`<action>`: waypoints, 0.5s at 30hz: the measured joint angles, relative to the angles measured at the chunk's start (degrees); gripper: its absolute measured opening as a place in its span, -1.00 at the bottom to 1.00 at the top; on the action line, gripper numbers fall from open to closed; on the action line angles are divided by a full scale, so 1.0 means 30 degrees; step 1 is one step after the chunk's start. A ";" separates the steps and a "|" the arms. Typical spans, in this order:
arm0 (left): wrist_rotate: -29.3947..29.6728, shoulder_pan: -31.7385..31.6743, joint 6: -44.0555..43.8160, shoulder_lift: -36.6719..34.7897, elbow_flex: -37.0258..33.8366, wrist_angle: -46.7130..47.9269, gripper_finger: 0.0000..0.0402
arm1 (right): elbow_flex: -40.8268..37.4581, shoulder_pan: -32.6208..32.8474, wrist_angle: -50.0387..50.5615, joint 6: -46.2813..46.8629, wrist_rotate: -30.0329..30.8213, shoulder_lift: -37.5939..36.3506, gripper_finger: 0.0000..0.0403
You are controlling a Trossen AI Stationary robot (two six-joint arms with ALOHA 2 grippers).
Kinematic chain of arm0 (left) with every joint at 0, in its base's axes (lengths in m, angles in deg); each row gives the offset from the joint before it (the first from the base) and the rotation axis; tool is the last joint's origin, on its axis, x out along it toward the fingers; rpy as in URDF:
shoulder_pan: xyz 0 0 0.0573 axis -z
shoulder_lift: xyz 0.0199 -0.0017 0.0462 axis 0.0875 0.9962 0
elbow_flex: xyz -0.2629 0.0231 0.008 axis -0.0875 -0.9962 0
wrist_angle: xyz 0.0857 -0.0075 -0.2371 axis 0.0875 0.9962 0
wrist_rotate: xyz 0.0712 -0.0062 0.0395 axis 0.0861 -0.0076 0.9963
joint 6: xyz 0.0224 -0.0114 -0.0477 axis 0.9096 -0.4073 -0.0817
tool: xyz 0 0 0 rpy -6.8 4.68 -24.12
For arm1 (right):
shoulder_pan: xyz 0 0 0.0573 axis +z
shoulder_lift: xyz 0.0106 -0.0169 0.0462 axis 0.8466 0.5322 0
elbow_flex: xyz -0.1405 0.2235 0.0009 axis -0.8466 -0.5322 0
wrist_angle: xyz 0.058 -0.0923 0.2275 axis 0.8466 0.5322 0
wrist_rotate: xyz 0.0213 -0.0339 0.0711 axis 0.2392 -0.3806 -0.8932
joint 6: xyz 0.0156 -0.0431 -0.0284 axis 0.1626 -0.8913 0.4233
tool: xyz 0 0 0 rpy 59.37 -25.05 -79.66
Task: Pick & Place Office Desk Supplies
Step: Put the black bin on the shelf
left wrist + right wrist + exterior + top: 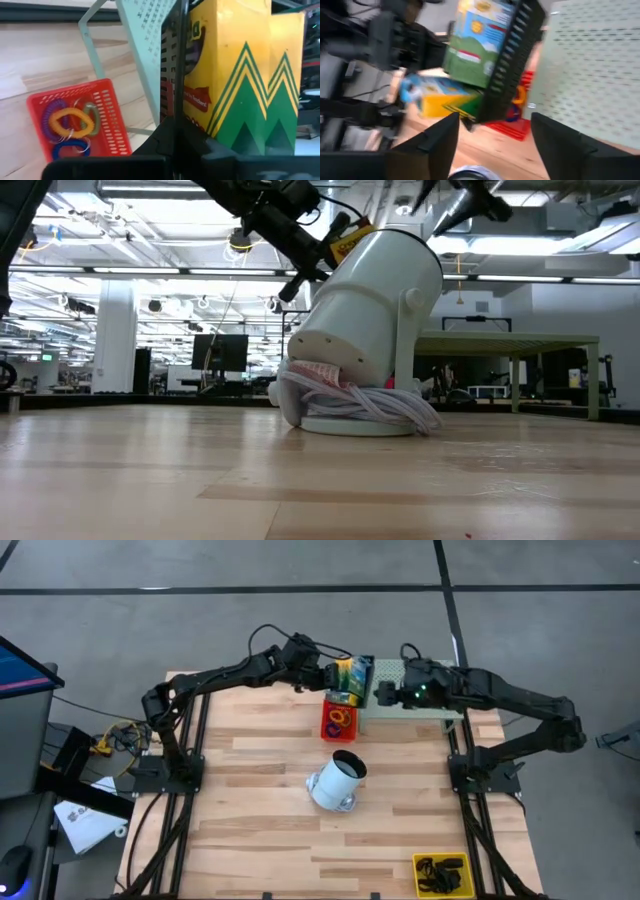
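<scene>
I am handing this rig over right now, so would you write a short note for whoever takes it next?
Left gripper: shut on the black mesh tray with the crayon boxes, held above the table's far edge.
Right gripper: open, over the pale green tray, holding nothing.
Red basket: coil rings inside.
Yellow bin, near corner: black binder clips.
White cup: tipped mid-table.
Done: rings and clips binned. Left: set the crayon tray down.
</scene>
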 joint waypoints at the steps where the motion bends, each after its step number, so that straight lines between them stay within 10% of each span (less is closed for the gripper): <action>1: 0.0000 0.0000 0.0185 0.0000 0.0000 0.0225 -1.00 | 0.0253 -0.0187 -0.0032 -0.0018 -0.0262 0.0157 0.27; 15: 0.0424 0.0219 0.1320 -0.0927 0.0000 0.1255 -1.00 | 0.6096 -0.0795 0.4583 -0.0571 -0.0658 0.5554 0.29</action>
